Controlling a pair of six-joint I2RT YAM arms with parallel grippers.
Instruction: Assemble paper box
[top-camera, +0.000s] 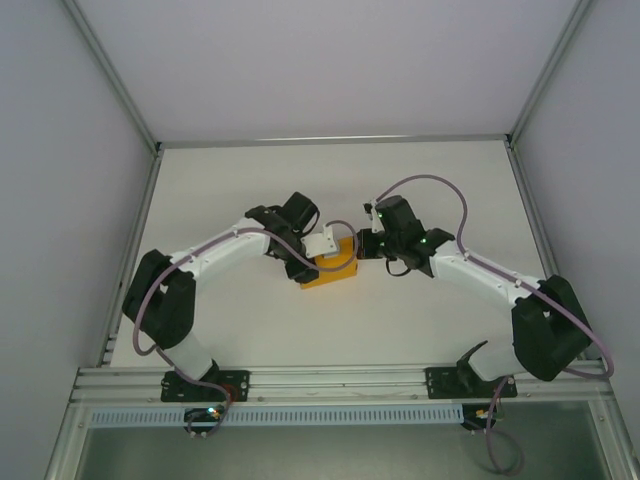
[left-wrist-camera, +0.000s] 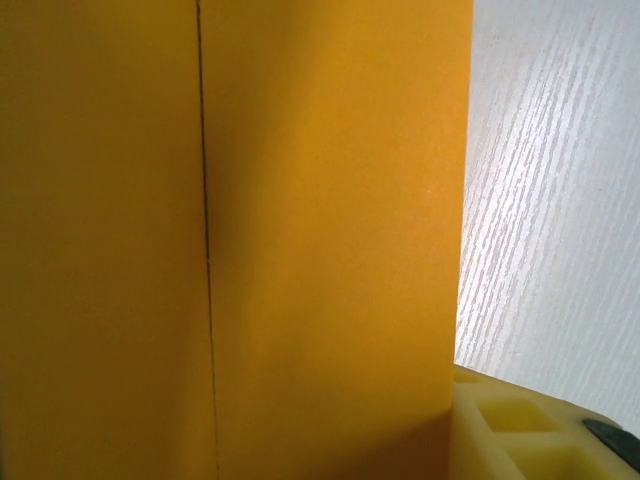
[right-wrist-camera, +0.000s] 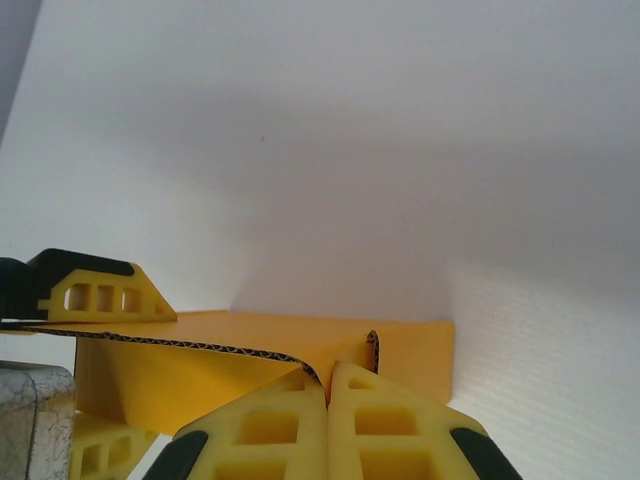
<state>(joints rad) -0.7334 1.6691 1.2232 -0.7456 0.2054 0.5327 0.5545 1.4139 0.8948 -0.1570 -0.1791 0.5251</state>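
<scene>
You have the paper box (top-camera: 330, 270) at the middle of the surface (top-camera: 250, 330), caught between both arms. Your left fingers (right-wrist-camera: 95, 290) grasp the box at its left side, one against a side wall and the other against the opposite wall; in the left wrist view the box's orange wall stands right against a finger. Your right fingers (right-wrist-camera: 390, 425) are clenched at the box's right side, pinching its thin corrugated edge where the card curls down between them.
</scene>
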